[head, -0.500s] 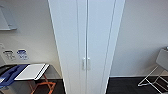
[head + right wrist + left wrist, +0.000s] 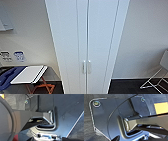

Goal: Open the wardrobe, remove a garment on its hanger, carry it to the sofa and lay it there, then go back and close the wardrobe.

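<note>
change: nothing in the room has moved since the earlier head frame; wardrobe sits slightly larger and lower in frame, so the camera has crept a little closer
wardrobe: tall white wardrobe [image 2: 87, 45] fills centre of head view, running from top edge to bottom edge
doors: both shut, thin dark seam down the middle
handles: pair of small white upright handles [image 2: 86, 67] either side of the seam, lower centre of frame
task stage: judged at the very start, wardrobe not yet opened, facing it square on
garment, hanger: presumably behind the shut doors, can't confirm
handling, doors: judged light, stiff flat panels that swing on side hinges; smooth faces give no purchase, so the handle is the only place to take hold, pinched across its narrow width and pulled outward
handling, risk: handles are slim and set close together, easy to catch both or slip off
left gripper: can't tell if open or closed, left wrist view gives dark robot plate and bar over dark floor
right gripper: can't tell either, right wrist view is the same kind of robot hardware
lower left: small folding table [image 2: 29, 74] with white top and orange legs, blue cloth [image 2: 8, 77] beside it at frame edge
lower right: white wire-frame chair [image 2: 157, 79], partly cut off
wall: plain white wall [image 2: 145, 37] behind, printed signs or stickers at left edge
</note>
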Robot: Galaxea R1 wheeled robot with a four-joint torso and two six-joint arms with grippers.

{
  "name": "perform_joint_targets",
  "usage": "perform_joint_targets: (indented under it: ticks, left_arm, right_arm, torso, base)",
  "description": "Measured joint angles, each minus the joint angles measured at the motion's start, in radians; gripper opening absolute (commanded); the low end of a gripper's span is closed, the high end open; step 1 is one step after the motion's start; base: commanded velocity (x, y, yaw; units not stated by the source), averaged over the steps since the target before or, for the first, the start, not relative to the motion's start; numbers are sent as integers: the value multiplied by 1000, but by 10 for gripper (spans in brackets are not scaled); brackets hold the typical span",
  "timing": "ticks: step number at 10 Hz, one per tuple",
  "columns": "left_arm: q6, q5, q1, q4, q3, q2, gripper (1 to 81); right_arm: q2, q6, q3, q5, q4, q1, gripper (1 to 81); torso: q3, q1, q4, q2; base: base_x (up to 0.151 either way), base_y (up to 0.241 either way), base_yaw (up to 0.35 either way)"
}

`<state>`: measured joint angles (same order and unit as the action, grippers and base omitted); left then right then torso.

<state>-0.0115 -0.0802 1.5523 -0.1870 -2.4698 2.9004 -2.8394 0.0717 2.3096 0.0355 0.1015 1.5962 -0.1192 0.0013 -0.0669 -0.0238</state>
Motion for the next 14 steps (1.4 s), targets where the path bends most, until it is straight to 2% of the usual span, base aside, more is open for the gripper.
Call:
perform_joint_targets:
  ticks: [8,14]
  left_arm:
    - [0,2,2,-1,0,11,811]
    - [0,3,3,0,4,0,811]
  right_arm:
    - [-1,0,1,17,0,5,811]
    - [21,0,-26,16,0,-6,811]
  torso:
    - [0,-1,0,0]
    - [0,0,0,0]
  base:
    - [136,0,0]
    - [0,0,0]
